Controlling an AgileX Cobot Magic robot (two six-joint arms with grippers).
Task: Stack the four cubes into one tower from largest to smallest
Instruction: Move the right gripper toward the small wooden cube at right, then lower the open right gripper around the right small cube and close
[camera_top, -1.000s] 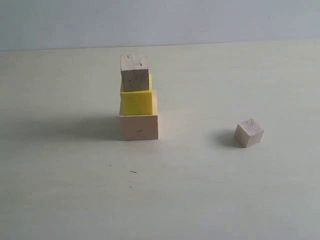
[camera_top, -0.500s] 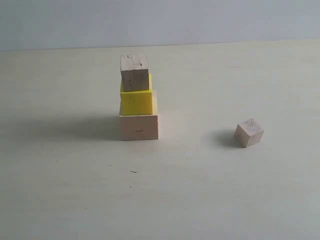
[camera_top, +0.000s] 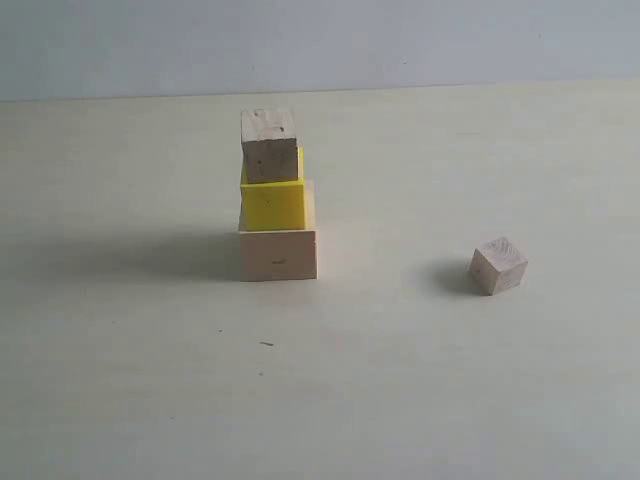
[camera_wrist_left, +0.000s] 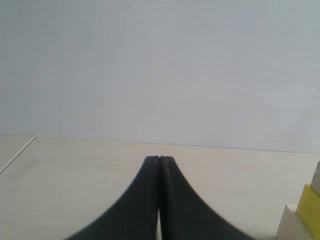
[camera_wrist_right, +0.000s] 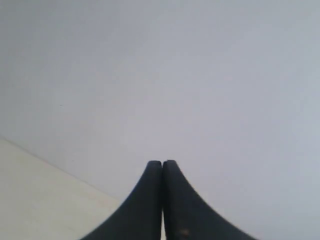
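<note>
1. The tower (camera_top: 274, 196) stands three cubes high on the counter (camera_top: 400, 390), left of the middle in the exterior view. The large cube (camera_top: 278, 254) is at the bottom, the yellow cube (camera_top: 272, 205) sits on it, and the brown cube (camera_top: 269, 160) is on top.
2. Each cube rests flat on the one below. The yellow cube sits toward the left side of the large one rather than centred. We judge the column upright and steady.
3. The smallest cube (camera_top: 498, 266) lies alone on the counter, well apart to the right of the tower. It is turned with a corner toward the camera, and nothing touches it.
4. Neither arm shows in the exterior view. In its wrist view the left pincer (camera_wrist_left: 159, 159) has its jaws pressed together with nothing between them. The edge of the tower shows at the border of that view, apart from the pincer.
5. The right pincer (camera_wrist_right: 162, 162) is likewise fully closed and empty. It faces only the counter and the pale wall (camera_wrist_right: 200, 75).
6. We judge the task three quarters done, with the order correct so far. What is left is to pick up the smallest cube and set it on the brown cube.
7. The smallest cube lies on the right arm's side, so we think that arm suits the pick, and its pincer must open first.
8. The brown cube's top is a small landing spot, so a sideways nudge there could topple the tower.
</note>
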